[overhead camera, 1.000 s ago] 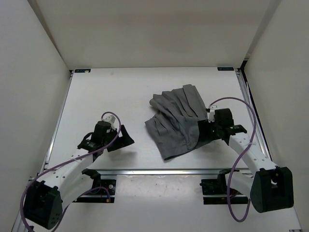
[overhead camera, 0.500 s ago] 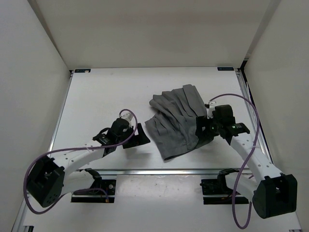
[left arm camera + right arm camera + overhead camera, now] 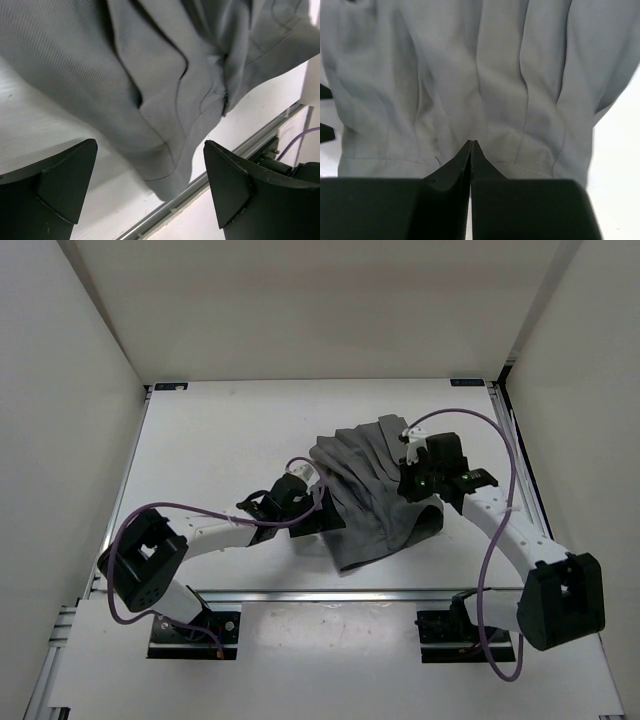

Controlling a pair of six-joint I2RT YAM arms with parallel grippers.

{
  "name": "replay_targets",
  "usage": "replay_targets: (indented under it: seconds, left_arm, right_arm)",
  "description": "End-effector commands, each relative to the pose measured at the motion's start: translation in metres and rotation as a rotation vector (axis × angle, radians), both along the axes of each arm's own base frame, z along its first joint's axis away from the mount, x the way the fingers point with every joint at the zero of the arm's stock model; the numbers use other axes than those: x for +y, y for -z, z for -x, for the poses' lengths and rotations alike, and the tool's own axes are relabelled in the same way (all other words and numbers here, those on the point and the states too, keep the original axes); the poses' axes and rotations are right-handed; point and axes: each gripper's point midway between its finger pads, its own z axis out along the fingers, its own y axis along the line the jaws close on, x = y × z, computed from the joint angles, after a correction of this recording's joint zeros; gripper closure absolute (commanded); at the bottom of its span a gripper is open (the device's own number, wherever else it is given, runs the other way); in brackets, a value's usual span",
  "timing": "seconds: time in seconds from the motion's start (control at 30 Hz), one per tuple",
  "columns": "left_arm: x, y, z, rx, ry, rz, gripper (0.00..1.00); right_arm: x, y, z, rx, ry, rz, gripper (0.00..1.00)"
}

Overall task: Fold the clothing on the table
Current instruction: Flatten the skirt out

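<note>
We count one clothing (image 3: 372, 490) item, one table (image 3: 220, 435), two arms and two grippers, each arm trailing one purple cable (image 3: 497, 452). The clothing lies bunched on the table, with more bare top to its left than to its right.

The left gripper (image 3: 322, 512) sits at the clothing's left edge, jaws spread wide. Its wrist view shows both fingers on either side of a hanging grey corner and touching nothing, a gap that the top view hides. The right gripper (image 3: 411, 483) is over the clothing's right side, jaws closed. Only its wrist view shows the tips meeting in the air above the clothing. The top view alone shows that side raised, with shadow beneath it.

A metal rail (image 3: 330, 592) runs just near of the clothing, and white walls (image 3: 100, 320) stand well apart from it. The right arm hides part of the clothing's right edge.
</note>
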Motion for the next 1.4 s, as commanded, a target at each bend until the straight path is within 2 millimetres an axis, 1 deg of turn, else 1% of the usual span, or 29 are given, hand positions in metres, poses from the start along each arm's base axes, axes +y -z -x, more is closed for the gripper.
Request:
replay_targets:
  seconds: [0.0, 0.03, 0.1, 0.17, 0.23, 0.27, 0.3, 0.33, 0.37, 0.4, 0.47, 0.53, 0.57, 0.6, 0.63, 0.7, 0.73, 0.8, 0.87, 0.93, 0.97, 1.03, 1.07, 1.1, 1.17, 1.23, 1.3, 1.33, 1.37]
  left_arm:
    - [-0.018, -0.041, -0.015, -0.076, -0.002, 0.109, 0.02]
    - [-0.018, -0.044, -0.018, -0.081, -0.011, 0.118, 0.01]
    - [-0.02, -0.054, -0.02, -0.09, -0.018, 0.147, 0.01]
    - [-0.021, -0.053, -0.021, -0.083, -0.022, 0.161, 0.01]
    - [-0.02, -0.052, -0.021, -0.083, -0.017, 0.158, 0.01]
    - [-0.018, -0.049, -0.02, -0.075, -0.023, 0.156, 0.02]
    - [-0.019, -0.052, -0.019, -0.075, -0.02, 0.168, 0.02]
    - [-0.017, -0.047, -0.018, -0.066, -0.025, 0.159, 0.01]
    - [-0.016, -0.045, -0.017, -0.064, -0.026, 0.159, 0.02]
    - [-0.014, -0.045, -0.019, -0.06, -0.033, 0.158, 0.02]
    - [-0.012, -0.043, -0.017, -0.059, -0.031, 0.157, 0.01]
    - [-0.011, -0.044, -0.018, -0.06, -0.031, 0.153, 0.01]
    - [-0.009, -0.042, -0.019, -0.058, -0.037, 0.145, 0.01]
    - [-0.012, -0.044, -0.016, -0.065, -0.016, 0.145, 0.02]
    - [-0.012, -0.044, -0.018, -0.071, -0.019, 0.132, 0.01]
    - [-0.013, -0.046, -0.018, -0.081, -0.011, 0.112, 0.01]
    - [-0.013, -0.045, -0.017, -0.087, 0.001, 0.102, 0.01]
    - [-0.016, -0.046, -0.016, -0.089, 0.014, 0.098, 0.01]
    - [-0.016, -0.043, -0.014, -0.08, 0.022, 0.092, 0.01]
    - [-0.016, -0.041, -0.014, -0.07, 0.02, 0.091, 0.02]
    - [-0.014, -0.04, -0.016, -0.072, 0.019, 0.088, 0.01]
    - [-0.014, -0.041, -0.016, -0.075, 0.016, 0.093, 0.01]
    - [-0.012, -0.04, -0.018, -0.076, 0.009, 0.094, 0.03]
    - [-0.012, -0.04, -0.017, -0.078, 0.008, 0.096, 0.03]
    - [-0.014, -0.045, -0.017, -0.081, 0.009, 0.111, 0.04]
    - [-0.012, -0.044, -0.015, -0.078, 0.008, 0.111, 0.04]
    - [-0.008, -0.046, -0.016, -0.083, -0.004, 0.109, 0.04]
    - [-0.006, -0.048, -0.019, -0.091, -0.016, 0.113, 0.04]
    - [-0.006, -0.049, -0.018, -0.091, -0.018, 0.121, 0.04]
  right_arm:
    - [-0.005, 0.016, 0.011, 0.104, 0.0, -0.07, 1.0]
    - [-0.008, 0.026, 0.019, 0.143, 0.003, -0.07, 1.0]
    - [-0.007, 0.034, 0.032, 0.163, -0.027, -0.056, 1.0]
    - [-0.003, 0.044, 0.048, 0.181, -0.07, -0.009, 1.0]
    - [-0.019, 0.068, 0.064, 0.221, -0.03, 0.092, 1.0]
    - [-0.03, 0.073, 0.067, 0.227, 0.015, 0.118, 1.0]
    - [-0.051, 0.086, 0.071, 0.246, 0.095, 0.19, 1.0]
    - [-0.068, 0.091, 0.072, 0.261, 0.165, 0.216, 1.0]
    - [-0.103, 0.092, 0.065, 0.263, 0.324, 0.266, 1.0]
    - [-0.119, 0.092, 0.062, 0.284, 0.426, 0.286, 1.0]
    - [-0.158, 0.092, 0.064, 0.359, 0.632, 0.242, 1.0]
    - [-0.163, 0.083, 0.061, 0.381, 0.709, 0.156, 1.0]
    - [-0.16, 0.078, 0.058, 0.37, 0.707, 0.136, 1.0]
    - [-0.149, 0.067, 0.053, 0.34, 0.686, 0.08, 1.0]
    - [-0.12, 0.054, 0.046, 0.306, 0.567, -0.015, 1.0]
    - [-0.078, 0.031, 0.043, 0.24, 0.394, -0.087, 1.0]
    - [-0.048, 0.016, 0.045, 0.192, 0.262, -0.139, 1.0]
    - [0.001, 0.0, 0.058, 0.135, 0.051, -0.157, 1.0]
    - [0.021, -0.005, 0.065, 0.129, -0.038, -0.179, 0.99]
    - [0.024, 0.001, 0.059, 0.15, -0.044, -0.178, 1.0]
    - [0.021, 0.002, 0.053, 0.15, -0.031, -0.181, 0.99]
    - [0.015, 0.016, 0.045, 0.187, -0.007, -0.156, 0.99]
    - [0.013, 0.015, 0.039, 0.187, 0.008, -0.151, 0.99]
    - [0.011, 0.021, 0.035, 0.208, 0.016, -0.144, 1.0]
    - [0.008, 0.024, 0.024, 0.202, 0.029, -0.108, 1.0]
    - [0.012, 0.034, 0.025, 0.233, 0.027, -0.087, 1.0]
    - [0.015, 0.035, 0.021, 0.233, 0.027, -0.065, 1.0]
    - [0.017, 0.041, 0.024, 0.247, 0.018, -0.053, 1.0]
    - [0.015, 0.043, 0.02, 0.235, 0.033, -0.031, 1.0]
